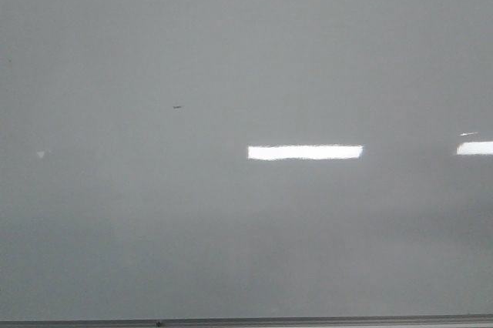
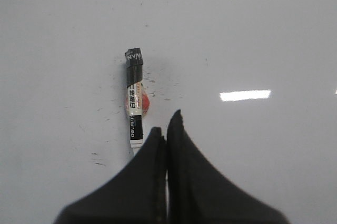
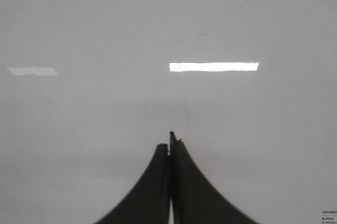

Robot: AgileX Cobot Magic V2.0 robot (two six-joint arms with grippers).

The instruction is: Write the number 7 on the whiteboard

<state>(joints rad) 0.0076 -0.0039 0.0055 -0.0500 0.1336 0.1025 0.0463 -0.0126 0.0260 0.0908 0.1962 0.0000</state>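
The whiteboard [image 1: 246,212] fills the front view, pale grey and glossy, with its thin grey frame edge along the bottom. No number 7 shows on it, only a tiny dark dash [image 1: 177,106]. Neither gripper shows in the front view. In the left wrist view my left gripper [image 2: 167,124] is shut with nothing between the fingers, over a white smudged surface. A marker [image 2: 134,103] with a black cap lies on that surface; its near end passes behind the left finger. My right gripper [image 3: 171,142] is shut and empty. A faint thin line [image 3: 187,112] runs just beyond its tips.
Bright rectangular light reflections [image 1: 305,152] lie on the board. Small dark marker smudges [image 2: 97,158] dot the surface round the marker. A small printed label [image 3: 328,216] sits at the corner of the right wrist view.
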